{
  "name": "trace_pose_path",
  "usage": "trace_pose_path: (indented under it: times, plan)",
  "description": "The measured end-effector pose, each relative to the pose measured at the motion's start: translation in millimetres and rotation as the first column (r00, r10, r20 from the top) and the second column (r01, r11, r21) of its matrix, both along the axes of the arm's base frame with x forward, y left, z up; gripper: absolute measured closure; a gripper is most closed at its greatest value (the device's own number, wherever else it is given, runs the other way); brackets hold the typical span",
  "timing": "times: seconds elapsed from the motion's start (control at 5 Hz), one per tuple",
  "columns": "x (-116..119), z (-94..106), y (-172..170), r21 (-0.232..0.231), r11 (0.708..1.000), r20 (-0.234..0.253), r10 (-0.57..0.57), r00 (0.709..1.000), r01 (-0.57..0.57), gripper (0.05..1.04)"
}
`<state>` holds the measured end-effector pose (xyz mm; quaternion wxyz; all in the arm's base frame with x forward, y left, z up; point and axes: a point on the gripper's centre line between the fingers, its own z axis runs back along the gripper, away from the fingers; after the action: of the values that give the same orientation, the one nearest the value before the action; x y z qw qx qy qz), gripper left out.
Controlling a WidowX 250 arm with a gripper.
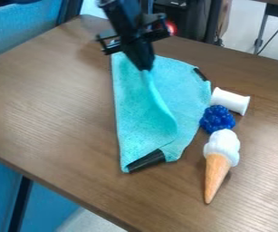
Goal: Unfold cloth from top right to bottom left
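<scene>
The black gripper hangs over the upper part of the turquoise cloth and is shut on a bit of it. From the fingertips a raised ridge of fabric runs down toward the lower right. The cloth lies partly folded on the table, with a black patch at its bottom corner and another at its upper right edge. Its left edge runs nearly straight from top to bottom.
On the wooden table, a white cylinder, a blue bumpy object and a toy ice cream cone stand in a row along the cloth's right side. Blue chairs border the table at left.
</scene>
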<state>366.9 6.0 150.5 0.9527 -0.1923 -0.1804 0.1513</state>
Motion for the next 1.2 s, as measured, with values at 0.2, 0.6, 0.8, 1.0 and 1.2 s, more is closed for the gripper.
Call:
trace_pose_path:
  times: [0.2, 0.6, 0.8, 1.0, 1.2]
  plan:
    - [-26, 0.0, 26, 0.009, 1.0, 0.002, -0.012, 1.0, 0.012, 1.031]
    - [-51, -0.3, 66, -0.008, 1.0, -0.016, -0.025, 1.0, 0.025, 1.031]
    - [-52, -3.4, 80, -0.011, 0.999, -0.051, -0.052, 0.997, 0.052, 1.031]
    - [-54, 3.6, 92, -0.029, 0.998, -0.072, -0.049, 0.996, 0.047, 1.031]
    - [-60, 5.0, 99, -0.045, 0.998, -0.109, -0.04, 0.993, 0.036, 1.031]
